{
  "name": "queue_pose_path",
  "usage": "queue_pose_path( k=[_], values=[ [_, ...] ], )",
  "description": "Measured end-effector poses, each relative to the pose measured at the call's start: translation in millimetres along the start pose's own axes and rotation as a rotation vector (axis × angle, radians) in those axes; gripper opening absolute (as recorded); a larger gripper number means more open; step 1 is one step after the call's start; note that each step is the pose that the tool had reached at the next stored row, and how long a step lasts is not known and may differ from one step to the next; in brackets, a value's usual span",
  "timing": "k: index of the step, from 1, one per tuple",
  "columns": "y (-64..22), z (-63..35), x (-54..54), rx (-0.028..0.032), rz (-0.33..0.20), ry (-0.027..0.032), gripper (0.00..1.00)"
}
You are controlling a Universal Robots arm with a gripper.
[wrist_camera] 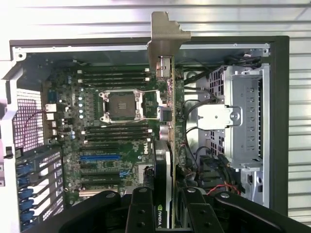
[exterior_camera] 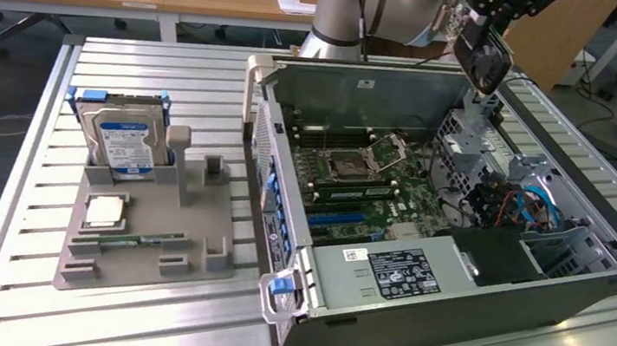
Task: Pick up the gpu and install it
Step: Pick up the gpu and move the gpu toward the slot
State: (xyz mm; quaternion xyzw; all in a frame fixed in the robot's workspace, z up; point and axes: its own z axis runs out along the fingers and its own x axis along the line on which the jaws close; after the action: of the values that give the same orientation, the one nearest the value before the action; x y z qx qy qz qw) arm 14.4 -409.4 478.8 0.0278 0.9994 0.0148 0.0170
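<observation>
My claw point(wrist_camera: 166, 206) is partly closed, pinching the gpu point(wrist_camera: 167, 121) by one end; the card hangs in the air above the open computer case point(exterior_camera: 430, 327) on the worktop point(exterior_camera: 128, 327). Its long axis runs roughly level, crosswise to the claw, metal bracket toward the case's far side. The motherboard's blue slot point(wrist_camera: 99, 158) sits beside that line, I judge, not under it. The arm point(exterior_camera: 357, 4) reaches in high from the case's far side, wrist pointed down.
</observation>
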Motion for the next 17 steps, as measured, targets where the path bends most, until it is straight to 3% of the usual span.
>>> queue_pose_path(
  k=[8,12,17],
  values=[
    [1.8,1.5,-24.2,-0.0001,0.0,-0.0001,0.27],
    [1.8,1.7,-24.4,0.0,0.0,0.0,0.27],
    [1.5,10.1,-24.1,-0.0001,0.0,-0.0001,0.27]
  ],
)
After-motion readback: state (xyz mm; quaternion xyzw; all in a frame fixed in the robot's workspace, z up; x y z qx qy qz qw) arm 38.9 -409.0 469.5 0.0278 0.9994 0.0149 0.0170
